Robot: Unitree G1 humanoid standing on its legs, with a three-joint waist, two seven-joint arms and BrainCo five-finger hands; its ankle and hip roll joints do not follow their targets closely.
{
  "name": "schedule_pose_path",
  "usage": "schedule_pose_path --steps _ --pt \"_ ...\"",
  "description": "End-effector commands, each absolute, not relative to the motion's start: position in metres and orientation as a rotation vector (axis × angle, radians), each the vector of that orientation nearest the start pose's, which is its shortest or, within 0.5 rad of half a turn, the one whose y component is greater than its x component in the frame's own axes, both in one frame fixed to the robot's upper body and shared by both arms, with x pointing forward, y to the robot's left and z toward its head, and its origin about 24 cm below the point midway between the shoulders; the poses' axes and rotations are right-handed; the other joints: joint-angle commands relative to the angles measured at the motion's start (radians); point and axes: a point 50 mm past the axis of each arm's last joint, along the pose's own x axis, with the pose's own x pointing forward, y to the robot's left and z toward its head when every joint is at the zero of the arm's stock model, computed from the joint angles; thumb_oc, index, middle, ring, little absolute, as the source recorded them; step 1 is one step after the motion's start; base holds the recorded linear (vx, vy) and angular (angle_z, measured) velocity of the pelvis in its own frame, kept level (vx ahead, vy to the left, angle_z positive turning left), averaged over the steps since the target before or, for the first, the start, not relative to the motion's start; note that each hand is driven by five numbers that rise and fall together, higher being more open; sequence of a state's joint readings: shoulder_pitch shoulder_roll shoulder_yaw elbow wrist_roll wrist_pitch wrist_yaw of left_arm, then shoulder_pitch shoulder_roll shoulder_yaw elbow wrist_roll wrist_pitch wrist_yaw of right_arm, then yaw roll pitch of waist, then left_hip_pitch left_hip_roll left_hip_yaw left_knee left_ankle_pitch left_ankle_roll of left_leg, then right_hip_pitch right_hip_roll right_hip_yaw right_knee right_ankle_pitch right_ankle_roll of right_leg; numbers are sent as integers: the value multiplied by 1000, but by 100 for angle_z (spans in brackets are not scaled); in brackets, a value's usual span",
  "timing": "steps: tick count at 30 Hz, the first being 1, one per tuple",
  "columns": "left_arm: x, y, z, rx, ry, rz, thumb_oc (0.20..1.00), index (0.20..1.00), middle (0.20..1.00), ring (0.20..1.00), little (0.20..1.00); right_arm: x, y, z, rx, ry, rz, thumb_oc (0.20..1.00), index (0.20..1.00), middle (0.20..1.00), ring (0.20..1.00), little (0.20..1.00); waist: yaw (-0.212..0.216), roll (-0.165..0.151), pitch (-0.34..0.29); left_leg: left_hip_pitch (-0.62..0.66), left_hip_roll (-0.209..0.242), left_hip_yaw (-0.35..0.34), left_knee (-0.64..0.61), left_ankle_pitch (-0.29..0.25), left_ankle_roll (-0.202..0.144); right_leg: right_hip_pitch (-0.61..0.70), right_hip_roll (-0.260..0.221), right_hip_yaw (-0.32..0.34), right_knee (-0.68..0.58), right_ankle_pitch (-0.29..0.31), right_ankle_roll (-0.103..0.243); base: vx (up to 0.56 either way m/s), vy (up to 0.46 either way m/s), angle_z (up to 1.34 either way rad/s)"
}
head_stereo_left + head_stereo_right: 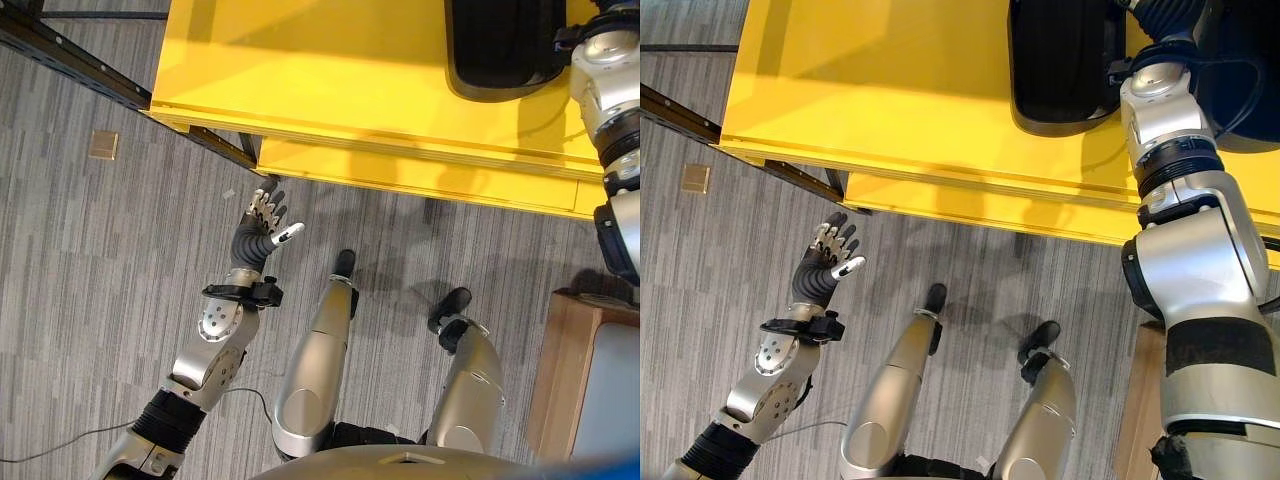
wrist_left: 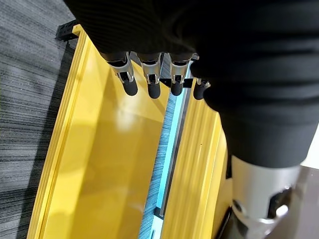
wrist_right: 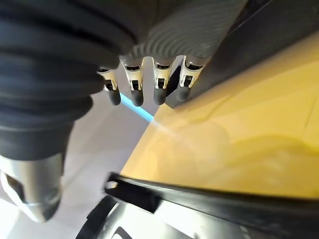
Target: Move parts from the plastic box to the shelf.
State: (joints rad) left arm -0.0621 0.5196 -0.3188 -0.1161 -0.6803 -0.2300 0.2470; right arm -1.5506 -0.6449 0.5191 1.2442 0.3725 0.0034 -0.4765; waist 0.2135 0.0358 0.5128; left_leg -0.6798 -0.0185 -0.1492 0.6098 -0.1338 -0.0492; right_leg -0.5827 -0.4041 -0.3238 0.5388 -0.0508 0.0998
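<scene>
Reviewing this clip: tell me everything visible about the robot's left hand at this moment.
The left hand is raised over the grey striped floor, just short of the front edge of the yellow shelf and not touching it. A dark ribbed cover wraps its back and wrist; silver fingers with dark tips extend roughly straight in a row toward the shelf, the thumb set apart to the side. It holds nothing. In its wrist view the fingers point along the stacked yellow boards.
</scene>
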Motion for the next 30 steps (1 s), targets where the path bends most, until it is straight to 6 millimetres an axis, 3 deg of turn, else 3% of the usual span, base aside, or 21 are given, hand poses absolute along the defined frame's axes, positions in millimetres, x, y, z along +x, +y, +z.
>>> schedule_pose_path --steps 1,10,15,25,30 --pt "252 179 103 -244 -260 -80 1000 1000 1000 1000 1000 391 -239 385 -360 -547 -631 1000 1000 1000 1000 1000 15 -3 -40 -38 16 36 32 -44 15 102 22 33 132 -187 1 -24 6 -4" --pt "252 180 100 -244 -243 -77 1000 1000 1000 1000 1000 390 -221 389 -285 -621 -556 1000 1000 1000 1000 1000 10 -3 -38 -25 20 39 26 -41 12 109 23 38 133 -188 1 -11 -1 0" --pt "252 180 100 -248 -240 -73 1000 1000 1000 1000 1000 386 -197 385 -178 -711 -456 1000 1000 1000 1000 1000 -4 -4 -33 -12 27 46 20 -39 12 114 26 45 130 -186 -1 -17 2 -3" --pt "250 179 93 -256 -208 -57 1000 1000 1000 1000 1000 370 -167 351 -19 -814 -305 1000 1000 1000 1000 1000 -35 -4 -11 0 39 57 16 -36 13 111 31 58 128 -185 -2 -21 -3 -8" --pt "248 180 91 -247 -199 -42 1000 1000 1000 1000 1000 364 -164 328 -8 -809 -279 1000 1000 1000 1000 1000 -46 -3 -1 1 42 60 13 -33 15 108 29 59 128 -182 0 -15 -9 -4"
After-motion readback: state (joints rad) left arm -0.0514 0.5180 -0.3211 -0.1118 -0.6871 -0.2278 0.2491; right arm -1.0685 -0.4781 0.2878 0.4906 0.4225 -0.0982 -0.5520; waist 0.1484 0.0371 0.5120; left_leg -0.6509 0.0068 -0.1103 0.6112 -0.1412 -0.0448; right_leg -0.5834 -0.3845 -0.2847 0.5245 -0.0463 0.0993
